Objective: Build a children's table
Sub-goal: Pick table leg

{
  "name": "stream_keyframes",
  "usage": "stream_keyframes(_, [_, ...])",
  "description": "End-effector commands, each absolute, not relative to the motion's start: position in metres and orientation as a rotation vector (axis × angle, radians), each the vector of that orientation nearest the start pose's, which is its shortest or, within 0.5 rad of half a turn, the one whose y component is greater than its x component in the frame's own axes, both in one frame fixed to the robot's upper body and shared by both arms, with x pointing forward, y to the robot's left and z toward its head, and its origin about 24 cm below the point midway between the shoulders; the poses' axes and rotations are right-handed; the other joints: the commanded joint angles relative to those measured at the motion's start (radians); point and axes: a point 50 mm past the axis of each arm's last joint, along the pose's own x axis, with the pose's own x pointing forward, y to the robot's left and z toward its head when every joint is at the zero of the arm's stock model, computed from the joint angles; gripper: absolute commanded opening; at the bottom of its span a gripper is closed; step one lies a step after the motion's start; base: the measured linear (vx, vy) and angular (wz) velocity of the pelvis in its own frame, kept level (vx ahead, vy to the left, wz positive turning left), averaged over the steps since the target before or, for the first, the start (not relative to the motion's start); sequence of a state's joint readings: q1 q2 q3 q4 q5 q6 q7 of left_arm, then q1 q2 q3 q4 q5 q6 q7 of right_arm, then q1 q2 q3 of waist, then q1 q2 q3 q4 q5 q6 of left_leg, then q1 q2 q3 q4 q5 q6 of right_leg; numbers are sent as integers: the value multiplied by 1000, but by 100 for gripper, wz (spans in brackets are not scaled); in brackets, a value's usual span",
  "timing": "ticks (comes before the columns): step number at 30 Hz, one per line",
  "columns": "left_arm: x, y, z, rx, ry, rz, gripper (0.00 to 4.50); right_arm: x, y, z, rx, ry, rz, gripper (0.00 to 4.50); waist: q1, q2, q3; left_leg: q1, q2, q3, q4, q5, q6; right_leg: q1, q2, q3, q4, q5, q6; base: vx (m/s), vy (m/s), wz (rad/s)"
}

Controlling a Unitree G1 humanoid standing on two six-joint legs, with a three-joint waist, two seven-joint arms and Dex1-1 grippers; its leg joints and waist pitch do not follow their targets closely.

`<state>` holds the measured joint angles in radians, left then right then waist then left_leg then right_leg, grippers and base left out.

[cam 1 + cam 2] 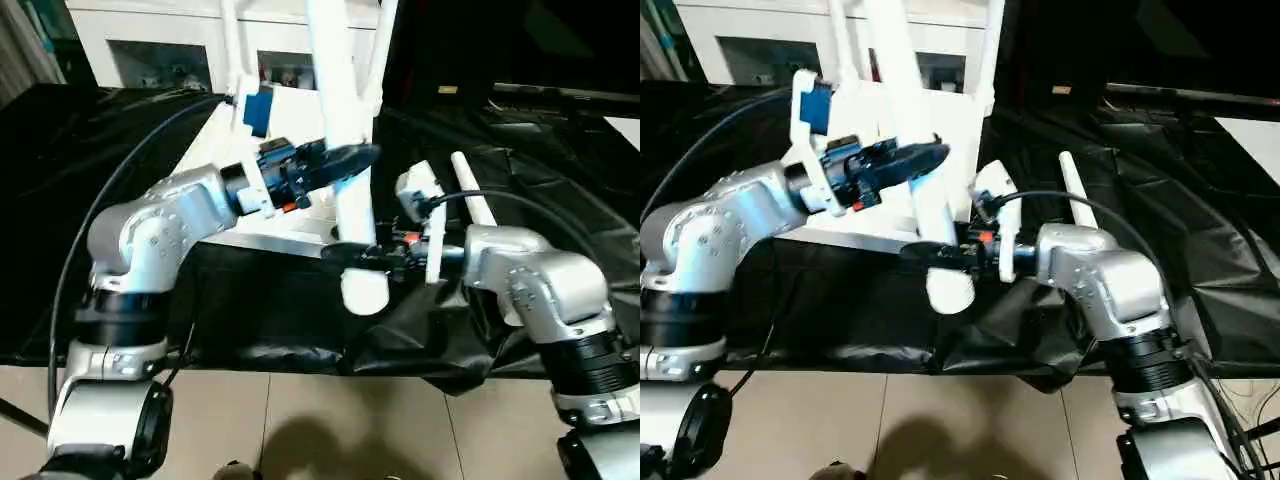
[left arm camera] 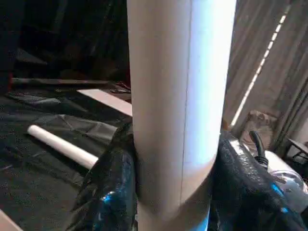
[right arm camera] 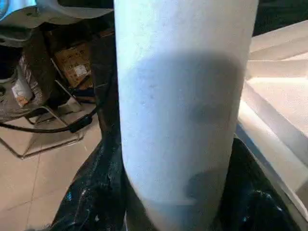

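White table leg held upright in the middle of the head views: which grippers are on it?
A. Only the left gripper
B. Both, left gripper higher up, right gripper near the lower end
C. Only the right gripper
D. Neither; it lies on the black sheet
B. The left gripper clasps the table leg higher up and the right gripper closes round it near its lower end; each wrist view shows black fingers flanking the tube.

The upright leg (image 1: 345, 130) runs past the picture's top edge, its upper end unseen; beside the leg, the tabletop (image 1: 290, 105) is partly hidden by the left gripper (image 1: 345, 160); cabinet (image 1: 150, 40) contents behind the leg are too blurred to tell.
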<state>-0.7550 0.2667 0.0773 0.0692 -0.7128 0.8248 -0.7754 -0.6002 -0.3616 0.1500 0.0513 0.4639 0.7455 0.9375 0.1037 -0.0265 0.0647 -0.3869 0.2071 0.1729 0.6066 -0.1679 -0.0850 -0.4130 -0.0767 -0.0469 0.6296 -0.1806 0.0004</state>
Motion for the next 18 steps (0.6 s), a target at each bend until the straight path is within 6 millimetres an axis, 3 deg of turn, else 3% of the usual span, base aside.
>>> stream_keyframes(1, [324, 98, 214, -353, 8, -1179, 251, 313, -110, 136, 57, 299, 1155, 187, 2, -9, -79, 17, 12, 5, -67, -120, -7, 57, -47, 34, -61, -112, -200, 0, 0, 0])
stream_keyframes(4, [330, 94, 213, -333, 3, -1074, 289, 315, -106, 136, 58, 268, 1119, 186, 8, -12, -80, 15, 12, 4, -67, -111, -10, 60, -49, 34, -62, -113, -192, 0, 0, 0])
stream_keyframes(7, [342, 93, 213, -343, 9, -905, 294, 320, -100, 135, 39, 239, 1047, 186, 8, -14, -79, 17, 12, 4, -67, -127, -18, 58, -48, 34, -65, -129, -174, 0, 0, 0])
stream_keyframes(8, [344, 95, 215, -360, -4, -869, 294, 324, -98, 135, 32, 236, 998, 186, 10, -10, -80, 15, 10, 2, -68, -120, -23, 60, -50, 33, -64, -131, -173, 0, 0, 0])
stream_keyframes(11, [346, 95, 217, -394, -10, -821, 294, 328, -96, 135, 29, 224, 937, 186, 8, -12, -81, 14, 8, 3, -67, -113, -27, 61, -46, 33, -63, -114, -171, 0, 0, 0])
stream_keyframes(12, [347, 95, 218, -403, -12, -803, 294, 328, -96, 135, 27, 220, 930, 186, 9, -4, -81, 14, 7, 2, -67, -112, -29, 61, -45, 33, -61, -103, -172, 0, 0, 0])
stream_keyframes(14, [351, 96, 218, -419, -8, -758, 258, 328, -93, 137, 28, 208, 920, 186, 8, -9, -82, 14, 7, 2, -66, -112, -26, 62, -44, 33, -61, -84, -172, 0, 0, 0])
stream_keyframes(18, [350, 96, 218, -435, -3, -757, 253, 327, -90, 137, 30, 199, 915, 186, 8, -10, -81, 14, 7, 2, -67, -118, -18, 62, -44, 32, -62, -87, -176, 0, 0, 0])
